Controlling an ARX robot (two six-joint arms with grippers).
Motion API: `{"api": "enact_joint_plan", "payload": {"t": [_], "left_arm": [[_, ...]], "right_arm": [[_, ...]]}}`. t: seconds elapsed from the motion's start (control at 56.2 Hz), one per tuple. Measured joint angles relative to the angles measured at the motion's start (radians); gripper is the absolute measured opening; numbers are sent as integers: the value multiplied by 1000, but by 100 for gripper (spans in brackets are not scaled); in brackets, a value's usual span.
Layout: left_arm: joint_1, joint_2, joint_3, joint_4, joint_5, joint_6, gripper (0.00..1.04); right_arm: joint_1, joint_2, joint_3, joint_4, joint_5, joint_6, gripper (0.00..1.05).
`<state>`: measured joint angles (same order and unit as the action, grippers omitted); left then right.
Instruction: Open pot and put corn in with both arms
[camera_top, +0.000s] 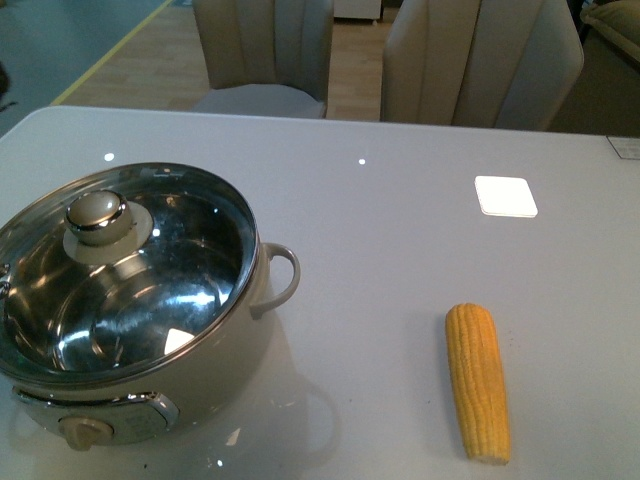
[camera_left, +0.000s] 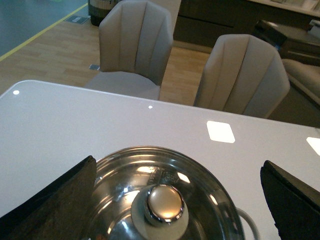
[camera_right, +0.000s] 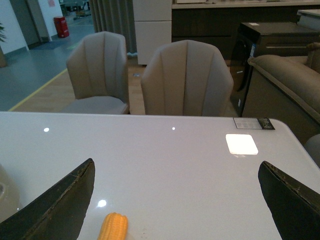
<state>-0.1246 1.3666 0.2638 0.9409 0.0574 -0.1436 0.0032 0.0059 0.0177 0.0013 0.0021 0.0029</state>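
Observation:
The cream-white pot (camera_top: 215, 385) stands at the table's front left, its glass lid (camera_top: 190, 250) on with a beige knob (camera_top: 98, 217). The yellow corn cob (camera_top: 478, 380) lies on the table at the front right, lengthwise front to back. Neither arm shows in the front view. In the left wrist view my left gripper (camera_left: 182, 200) is open, its black fingers (camera_left: 55, 200) wide on either side of the lid knob (camera_left: 165, 203). In the right wrist view my right gripper (camera_right: 177, 202) is open above the table, with the corn's end (camera_right: 113, 227) near one finger (camera_right: 55, 207).
The white glossy table (camera_top: 400, 240) carries bright light reflections. Two beige chairs (camera_top: 480, 60) stand at its far edge. A small label (camera_top: 625, 147) lies at the far right edge. A sofa and dark cabinet (camera_right: 280, 45) are beyond.

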Motion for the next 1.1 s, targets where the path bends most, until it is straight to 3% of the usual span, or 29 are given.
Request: {"api": "enact_joint_plan", "payload": {"t": [0.57,0.997,1.104], "left_arm": [[-70,608,214,238,-78,116,98],[-75,722,269,260,-112,121,98],[-75,729,277,260,-112,121,91]], "right_arm": [[0,0,0,0,0,0,96],[0,0,0,0,0,0,96],[0,0,0,0,0,0,96]]}}
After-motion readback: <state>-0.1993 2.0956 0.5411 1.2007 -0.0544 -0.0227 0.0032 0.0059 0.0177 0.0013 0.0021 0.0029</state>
